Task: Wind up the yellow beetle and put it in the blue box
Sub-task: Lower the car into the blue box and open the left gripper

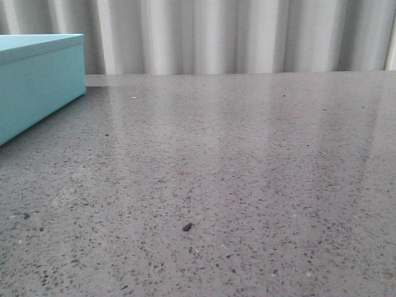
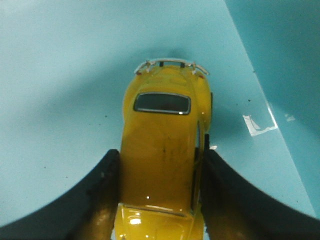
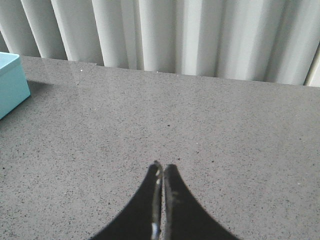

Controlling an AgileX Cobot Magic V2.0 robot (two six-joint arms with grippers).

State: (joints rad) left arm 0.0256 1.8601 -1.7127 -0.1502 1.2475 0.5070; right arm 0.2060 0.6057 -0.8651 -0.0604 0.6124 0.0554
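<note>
In the left wrist view the yellow beetle [image 2: 162, 150] is held between the black fingers of my left gripper [image 2: 160, 160], which is shut on its sides. It is seen from above over a flat turquoise surface of the blue box [image 2: 60, 75]; I cannot tell whether its wheels touch that surface. The blue box also shows at the far left of the front view [image 1: 37, 80] and at the edge of the right wrist view [image 3: 10, 82]. My right gripper [image 3: 162, 167] is shut and empty above the grey table. Neither gripper shows in the front view.
The speckled grey table [image 1: 235, 173] stretches to a pleated white curtain [image 1: 235, 34] at the back. A small dark speck [image 1: 187, 227] lies on the table near the front. A white scrap of tape [image 2: 259, 125] is stuck on the turquoise surface beside the car.
</note>
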